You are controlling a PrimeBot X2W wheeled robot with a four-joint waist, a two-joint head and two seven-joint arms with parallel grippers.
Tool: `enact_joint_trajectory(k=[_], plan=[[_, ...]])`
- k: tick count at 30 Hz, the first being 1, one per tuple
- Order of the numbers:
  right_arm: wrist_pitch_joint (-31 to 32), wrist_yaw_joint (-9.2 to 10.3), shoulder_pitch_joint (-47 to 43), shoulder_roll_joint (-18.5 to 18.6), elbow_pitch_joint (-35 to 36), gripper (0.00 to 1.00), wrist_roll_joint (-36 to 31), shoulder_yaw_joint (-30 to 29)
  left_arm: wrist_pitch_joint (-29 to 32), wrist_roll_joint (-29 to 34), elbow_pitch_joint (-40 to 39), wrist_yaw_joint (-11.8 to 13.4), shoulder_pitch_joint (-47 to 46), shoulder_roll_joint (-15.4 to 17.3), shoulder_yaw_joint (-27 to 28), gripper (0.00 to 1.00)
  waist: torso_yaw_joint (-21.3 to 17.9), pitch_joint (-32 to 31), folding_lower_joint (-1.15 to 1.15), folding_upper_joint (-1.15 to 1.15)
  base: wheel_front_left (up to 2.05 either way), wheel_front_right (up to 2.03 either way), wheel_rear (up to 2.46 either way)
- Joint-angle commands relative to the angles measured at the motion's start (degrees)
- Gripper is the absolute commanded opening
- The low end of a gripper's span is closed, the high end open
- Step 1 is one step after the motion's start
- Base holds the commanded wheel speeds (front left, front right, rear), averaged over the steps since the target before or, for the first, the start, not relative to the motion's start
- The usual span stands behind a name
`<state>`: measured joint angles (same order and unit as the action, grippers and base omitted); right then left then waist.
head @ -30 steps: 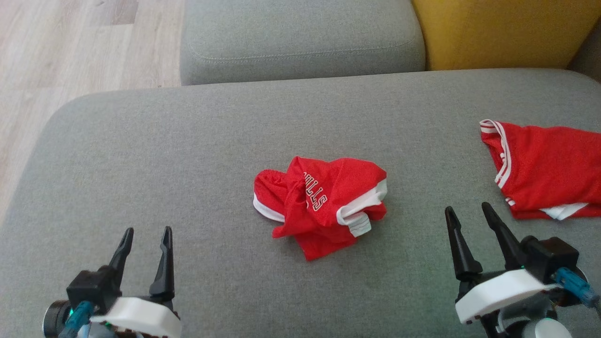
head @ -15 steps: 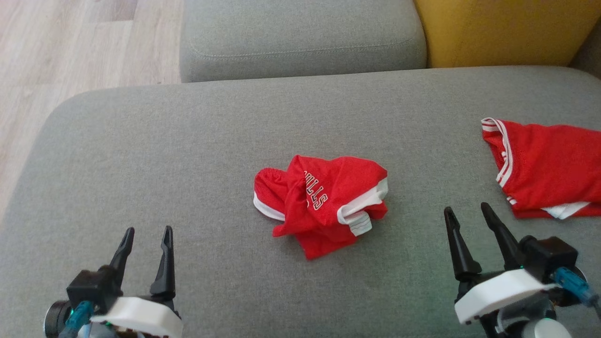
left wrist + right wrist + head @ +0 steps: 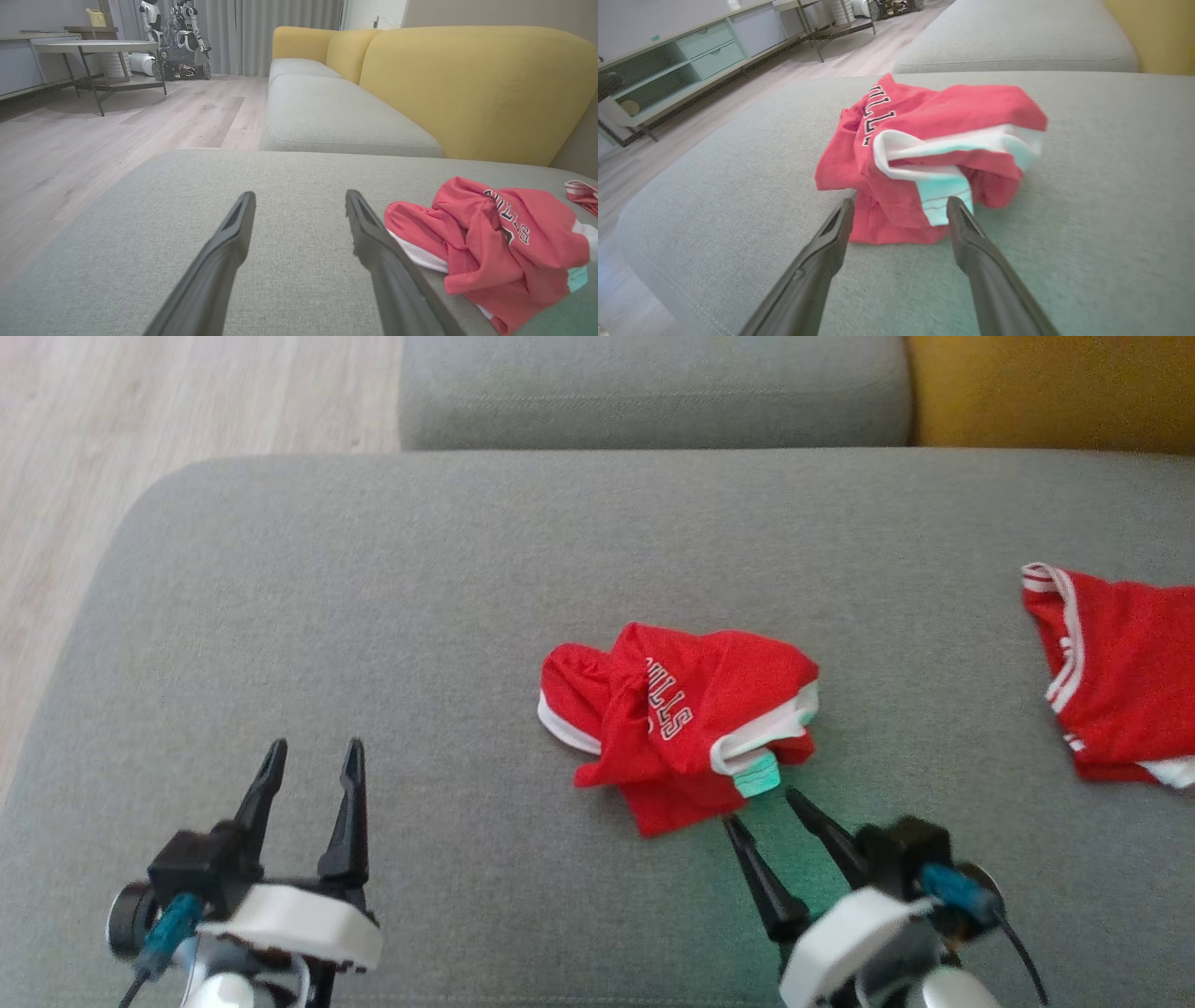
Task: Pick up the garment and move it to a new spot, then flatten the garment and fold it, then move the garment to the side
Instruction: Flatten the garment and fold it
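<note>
A crumpled red garment (image 3: 677, 723) with white trim and white lettering lies bunched in the middle of the grey cushion (image 3: 373, 616); I also see the garment (image 3: 495, 242) at the right of the left wrist view and the garment (image 3: 934, 149) just ahead of the fingers in the right wrist view. My right gripper (image 3: 761, 807) is open, its fingertips at the garment's near edge, nothing between them. My left gripper (image 3: 313, 756) stands open well to the garment's left, over bare cushion.
A second red garment (image 3: 1116, 667) with white stripes lies at the cushion's right edge. Behind are another grey seat cushion (image 3: 653, 392) and a yellow backrest (image 3: 1055, 392). Wooden floor (image 3: 140, 420) lies off the cushion's left. A table (image 3: 93, 46) stands across the room.
My right gripper has swung left and forward to the garment's near edge. The head camera has shifted, so the whole scene sits differently. The left gripper holds its pose.
</note>
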<state>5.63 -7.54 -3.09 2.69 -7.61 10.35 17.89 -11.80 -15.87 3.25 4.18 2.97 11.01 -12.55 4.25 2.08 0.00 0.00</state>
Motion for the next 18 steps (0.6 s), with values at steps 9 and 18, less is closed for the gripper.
enact_joint_trajectory(k=[9, 18], plan=[[-2.32, 0.05, 12.15, 0.30, -7.72, 1.00, 0.46, 3.06, -2.12, 0.34, 0.06, -0.74, -7.18, -0.83, 0.74, 1.00, 4.22, 3.86, 0.00, 0.00, 0.00, 0.00, 0.00], [-4.39, 0.05, 16.34, 0.45, -9.44, 0.00, 1.18, 1.25, -2.96, 0.53, 0.58, -0.84, -8.75, -2.00, 0.86, 1.00, 5.17, 4.97, 0.00, 0.00, 0.00, 0.00, 0.00]])
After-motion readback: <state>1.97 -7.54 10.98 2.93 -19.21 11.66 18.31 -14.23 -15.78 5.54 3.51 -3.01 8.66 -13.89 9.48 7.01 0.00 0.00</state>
